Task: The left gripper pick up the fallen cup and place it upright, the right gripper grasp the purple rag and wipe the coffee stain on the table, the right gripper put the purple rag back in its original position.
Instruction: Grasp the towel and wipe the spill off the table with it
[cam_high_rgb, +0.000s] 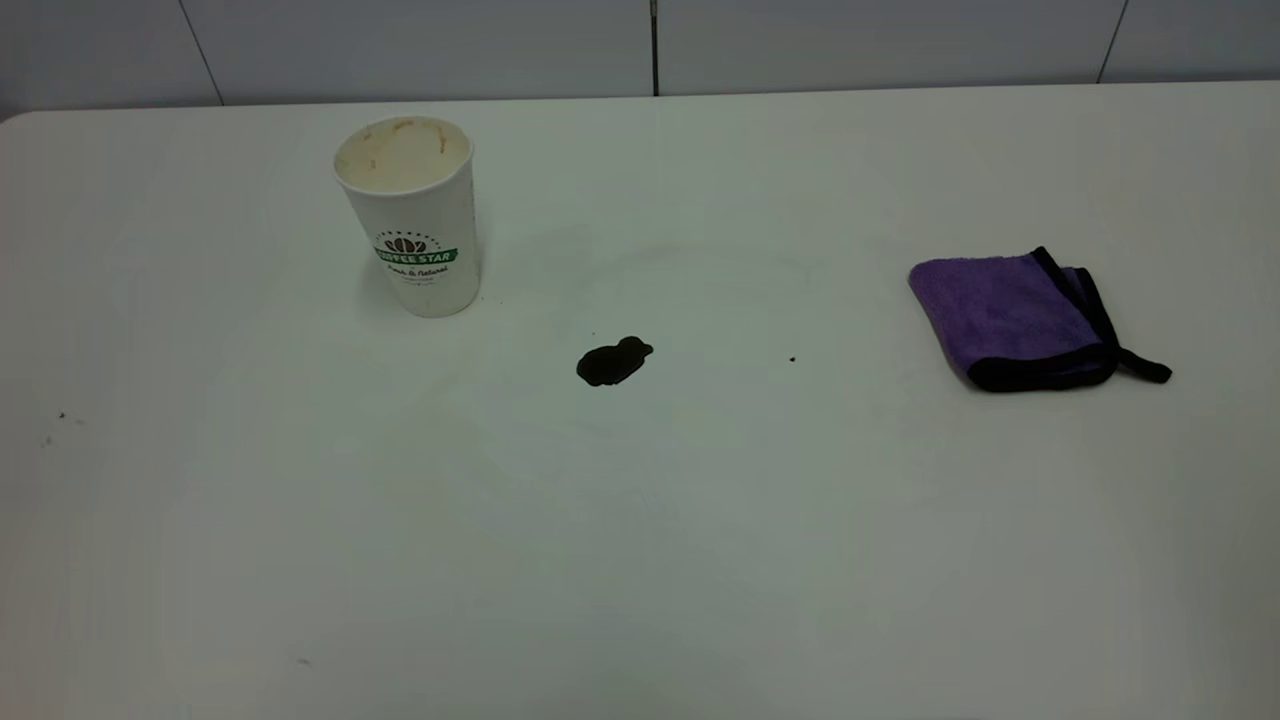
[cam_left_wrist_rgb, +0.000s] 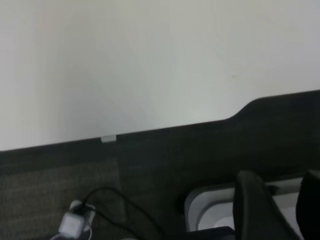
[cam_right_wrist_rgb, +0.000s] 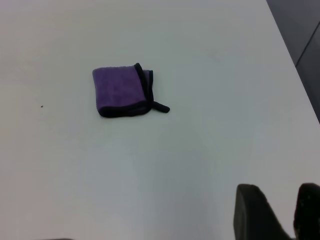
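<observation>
The cup (cam_high_rgb: 413, 215) stands upright on the table (cam_high_rgb: 640, 560) at the back left, its logo facing the exterior view and its coffee-smeared inside showing. The coffee stain (cam_high_rgb: 612, 362) lies near the middle, to the right of the cup and nearer the front. The purple rag (cam_high_rgb: 1020, 320) lies folded at the right; it also shows in the right wrist view (cam_right_wrist_rgb: 121, 91). Neither arm shows in the exterior view. My left gripper (cam_left_wrist_rgb: 280, 182) is moving, off the table's edge (cam_left_wrist_rgb: 165, 129), empty. My right gripper (cam_right_wrist_rgb: 280, 192) hangs over bare table well away from the rag, a narrow gap between its fingers.
A tiny dark speck (cam_high_rgb: 792, 359) lies between the stain and the rag, and faint specks (cam_high_rgb: 62, 416) lie at the far left. In the left wrist view, dark floor, a cable with a white plug (cam_left_wrist_rgb: 75, 222) and a grey-white base (cam_left_wrist_rgb: 210, 210) lie below the table.
</observation>
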